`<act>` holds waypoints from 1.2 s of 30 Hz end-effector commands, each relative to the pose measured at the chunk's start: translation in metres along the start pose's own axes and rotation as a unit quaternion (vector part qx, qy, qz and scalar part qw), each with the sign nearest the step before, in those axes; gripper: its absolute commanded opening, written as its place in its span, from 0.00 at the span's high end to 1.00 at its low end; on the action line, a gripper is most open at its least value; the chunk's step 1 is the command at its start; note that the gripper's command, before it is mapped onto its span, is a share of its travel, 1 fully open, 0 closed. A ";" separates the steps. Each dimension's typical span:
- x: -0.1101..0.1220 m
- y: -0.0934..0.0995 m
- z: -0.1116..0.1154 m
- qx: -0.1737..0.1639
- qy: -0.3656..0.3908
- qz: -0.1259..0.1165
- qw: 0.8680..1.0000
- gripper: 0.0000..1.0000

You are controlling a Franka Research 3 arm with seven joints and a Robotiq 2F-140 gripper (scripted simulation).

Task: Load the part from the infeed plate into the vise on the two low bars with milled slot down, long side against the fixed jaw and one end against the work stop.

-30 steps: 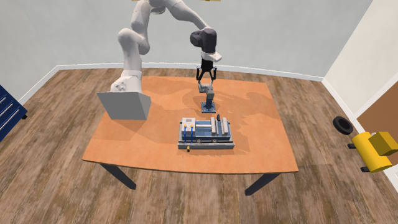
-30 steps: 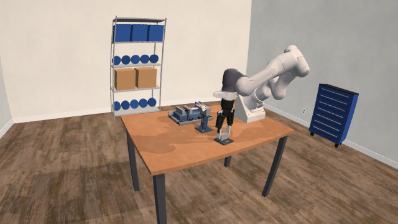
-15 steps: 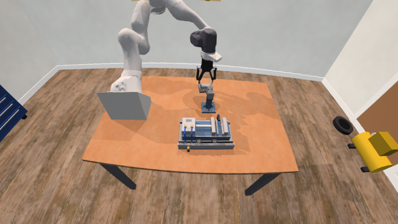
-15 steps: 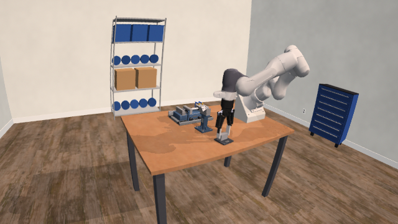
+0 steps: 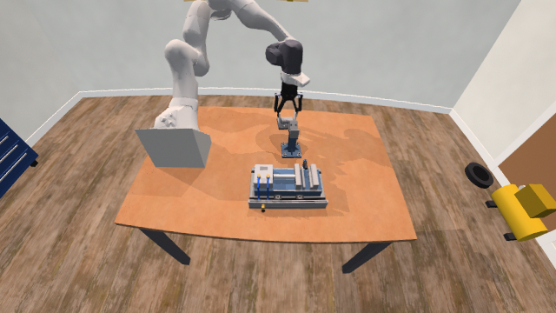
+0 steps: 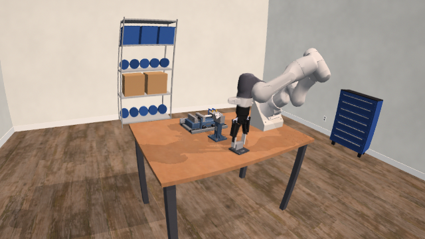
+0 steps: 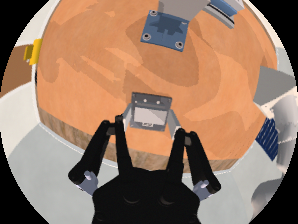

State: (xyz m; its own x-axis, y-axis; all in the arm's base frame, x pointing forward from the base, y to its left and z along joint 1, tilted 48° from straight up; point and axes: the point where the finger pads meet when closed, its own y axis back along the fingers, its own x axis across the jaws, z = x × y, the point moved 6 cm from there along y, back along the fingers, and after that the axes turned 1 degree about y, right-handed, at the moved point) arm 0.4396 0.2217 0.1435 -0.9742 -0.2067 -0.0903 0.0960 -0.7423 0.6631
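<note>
An orange-brown desk (image 5: 217,174) (image 6: 186,162) (image 7: 65,85) spans the middle of the top view. Partly open, the fingers (image 5: 296,116) (image 6: 244,138) straddle the block (image 5: 286,119) (image 6: 239,145) (image 7: 150,116), not gripping it.

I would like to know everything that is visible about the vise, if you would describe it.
The vise sits level on the table, blue-bodied on a grey base, metallic-looking. Its two upright grey jaws stand apart, with no part between them. A pale rod links the nearer jaw to a light grey cylinder block, where two blue hoses meet yellow fittings. The end effector does not touch it.
</note>
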 end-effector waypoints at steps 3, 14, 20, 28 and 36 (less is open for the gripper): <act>0.000 -0.002 0.000 0.000 0.002 0.000 1.000 0.49; 0.000 -0.002 0.000 0.000 0.002 0.000 1.000 1.00; 0.000 -0.002 0.000 0.000 0.002 0.000 1.000 1.00; 0.000 -0.002 0.000 0.000 0.002 0.000 1.000 1.00; 0.000 -0.002 0.000 0.000 0.002 0.000 1.000 1.00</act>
State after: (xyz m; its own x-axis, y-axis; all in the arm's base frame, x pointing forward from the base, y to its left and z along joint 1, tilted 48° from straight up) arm 0.4399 0.2215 0.1436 -0.9743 -0.2063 -0.0909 0.0953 -0.7422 0.6634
